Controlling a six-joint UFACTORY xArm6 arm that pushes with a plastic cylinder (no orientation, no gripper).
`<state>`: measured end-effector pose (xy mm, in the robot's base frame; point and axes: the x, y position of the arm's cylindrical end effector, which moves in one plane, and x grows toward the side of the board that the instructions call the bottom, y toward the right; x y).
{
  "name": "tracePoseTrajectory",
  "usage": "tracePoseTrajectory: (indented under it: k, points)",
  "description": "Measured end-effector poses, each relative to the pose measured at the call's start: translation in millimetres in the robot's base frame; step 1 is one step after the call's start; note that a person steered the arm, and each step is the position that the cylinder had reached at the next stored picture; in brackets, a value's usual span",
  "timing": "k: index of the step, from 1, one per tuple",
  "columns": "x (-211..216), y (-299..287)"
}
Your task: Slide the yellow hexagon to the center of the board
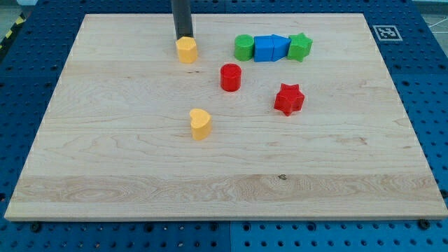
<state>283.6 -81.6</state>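
The yellow hexagon (186,50) sits on the wooden board (105,140) near the view's top, left of centre. My tip (183,36) stands right behind it, touching or nearly touching its top edge. A second yellow block, heart-shaped (200,124), lies near the board's middle, below the hexagon.
A red cylinder (231,77) lies right of the hexagon. A red star (288,99) is further right. Along the top stand a green cylinder (243,47), a blue cube (263,49), a blue triangular block (280,47) and a green star (300,47), in a tight row.
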Motion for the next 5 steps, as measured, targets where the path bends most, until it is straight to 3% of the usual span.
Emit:
tracePoseTrajectory:
  k: [2,5]
  points:
    - [45.0,0.0]
    - [72.3,0.1]
